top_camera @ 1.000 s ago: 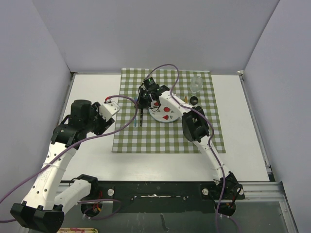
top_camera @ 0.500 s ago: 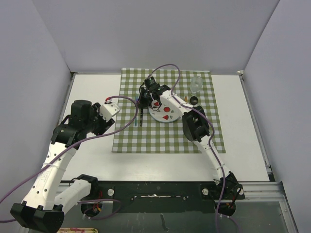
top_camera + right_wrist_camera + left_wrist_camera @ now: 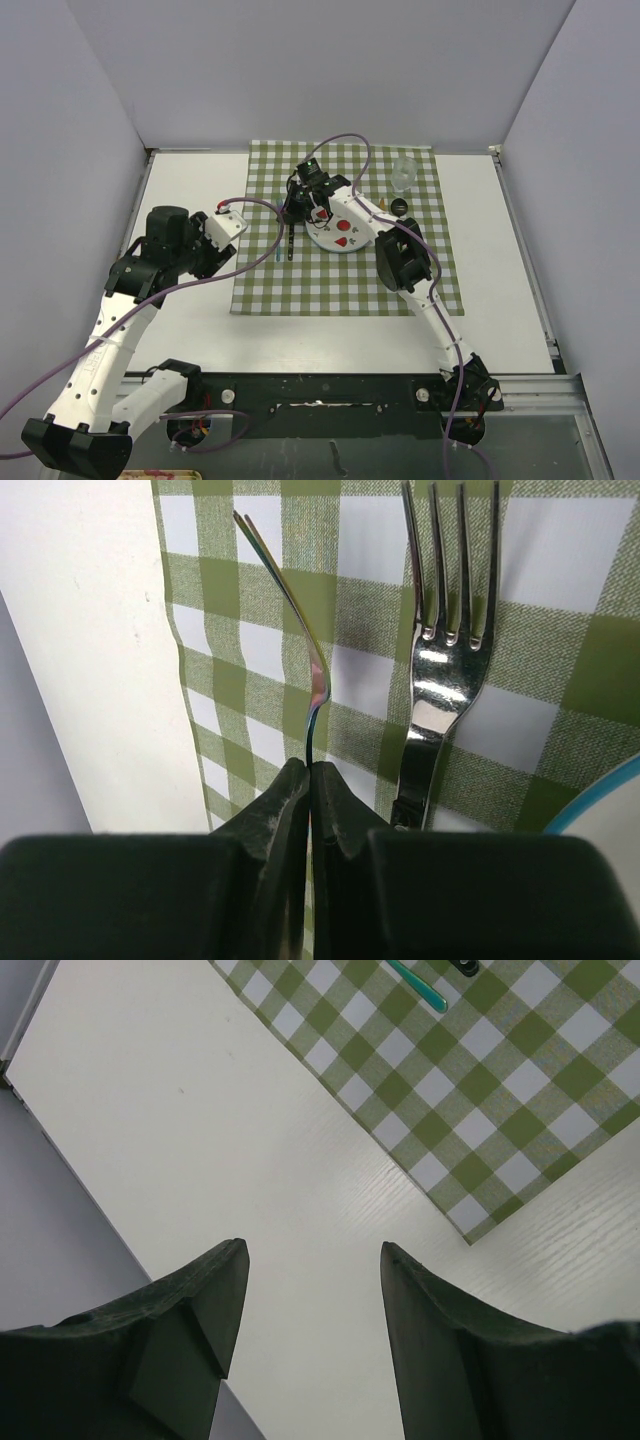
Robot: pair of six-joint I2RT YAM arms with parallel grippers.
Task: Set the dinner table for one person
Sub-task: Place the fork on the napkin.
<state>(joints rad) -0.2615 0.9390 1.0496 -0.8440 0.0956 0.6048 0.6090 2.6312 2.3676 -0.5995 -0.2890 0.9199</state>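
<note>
A: On your left, the left gripper (image 3: 312, 1255) hangs over bare dinner table (image 3: 190, 180), jaws apart with nothing between them. From above, the arm hides its fingers, so you only get them in the wrist view.

B: The dinner table is the white top under everything, running out to railed edges on both sides. The checked cloth (image 3: 300, 285) lies on its middle, toward the far side. The cloth's near left corner sits just right of your open fingers.

A: At the top edge of the left wrist view, a teal handle (image 3: 420, 988) lies on the cloth. The frame cuts it off, so you cannot tell what it belongs to.

B: Moving right, a fork (image 3: 447, 650) lies flat on the cloth, its handle disappearing behind the gripper body.

A: Your right gripper (image 3: 310, 770) is clamped tight on a thin metal utensil (image 3: 300, 630), just left of the fork. You see it edge-on only, so you cannot tell its kind or whether its tip touches the cloth.

B: Just right of the fork is the white plate (image 3: 335, 246). Your right arm crosses over it and hides much of it.

A: Further right, a small dark round thing (image 3: 399, 207) sits on the cloth, too small to name. Beyond it, near the cloth's far right corner, stands a clear cup (image 3: 403, 172).
</note>
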